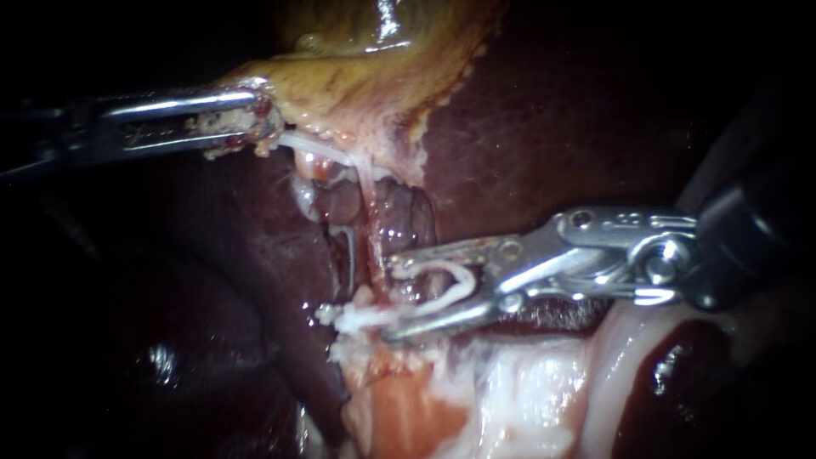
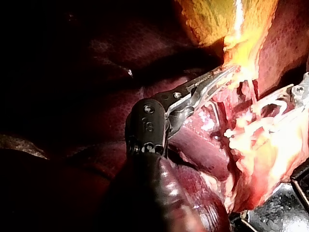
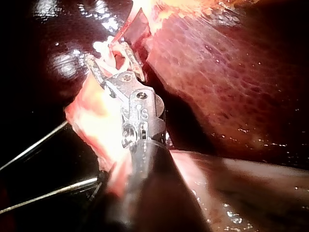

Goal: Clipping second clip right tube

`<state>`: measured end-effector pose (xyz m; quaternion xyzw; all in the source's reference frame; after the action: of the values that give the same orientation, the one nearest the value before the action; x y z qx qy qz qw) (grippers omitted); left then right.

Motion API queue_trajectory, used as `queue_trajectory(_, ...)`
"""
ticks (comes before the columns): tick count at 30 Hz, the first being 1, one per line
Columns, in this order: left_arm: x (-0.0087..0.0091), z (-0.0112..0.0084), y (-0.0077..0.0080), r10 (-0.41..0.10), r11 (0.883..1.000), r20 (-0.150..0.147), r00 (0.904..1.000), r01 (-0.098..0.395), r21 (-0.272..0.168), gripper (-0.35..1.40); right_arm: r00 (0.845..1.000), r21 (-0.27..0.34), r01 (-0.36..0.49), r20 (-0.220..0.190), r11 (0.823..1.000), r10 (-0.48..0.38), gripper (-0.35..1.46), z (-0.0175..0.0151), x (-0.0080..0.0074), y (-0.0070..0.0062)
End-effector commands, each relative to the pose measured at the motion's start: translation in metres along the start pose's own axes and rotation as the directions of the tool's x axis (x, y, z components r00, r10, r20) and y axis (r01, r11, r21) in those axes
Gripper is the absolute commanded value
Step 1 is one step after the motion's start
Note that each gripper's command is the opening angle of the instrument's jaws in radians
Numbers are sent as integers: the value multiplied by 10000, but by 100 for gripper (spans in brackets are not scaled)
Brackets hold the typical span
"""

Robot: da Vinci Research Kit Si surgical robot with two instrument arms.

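1. Liver (image 1: 544,127): one, dark red, on both sides of the field.
2. Gallbladder (image 1: 357,59): one, yellow, far centre.
3. Instruments: two. The left instrument (image 1: 251,123) has its jaws closed on the gallbladder's near edge. The right instrument (image 1: 387,297) has jaws standing well apart, and the arms of a white clip (image 1: 466,276) lie along them.
4. Right tube (image 1: 371,225): a pink strand running from far to near, reaching the right instrument's jaw tips. Whether it lies between them cannot be told.
5. Clips: two. The grey clip (image 1: 347,251) sits just left of the right tube.
6. Rods (image 3: 34,147): two thin metal ones beside the right instrument's shaft, seen only in the right wrist view.
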<state>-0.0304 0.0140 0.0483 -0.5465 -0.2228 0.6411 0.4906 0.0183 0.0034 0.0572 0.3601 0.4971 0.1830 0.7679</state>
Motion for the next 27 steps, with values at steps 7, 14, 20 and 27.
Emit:
queue_trajectory(7, 1, 0, 0, -3, 10000, -1, 10000, 3, 3, -35, 9970, 190, -326, -702, 9993, 339, 50, 27, 3, 4)
queue_trajectory(14, 1, 0, 1, -6, 10000, -4, 10000, 6, 10, -35, 9931, 371, -469, -1058, 9982, 506, 50, 29, 12, -2)
queue_trajectory(20, 1, 0, 1, -5, 10000, -2, 10000, 5, 8, -35, 9903, 893, -516, -1242, 9947, 625, 50, 22, 25, -20)
queue_trajectory(27, 1, 0, 1, -5, 10000, 0, 10000, 5, 4, -35, 9894, 1583, -689, -1155, 9850, 878, 48, 21, 31, -48)
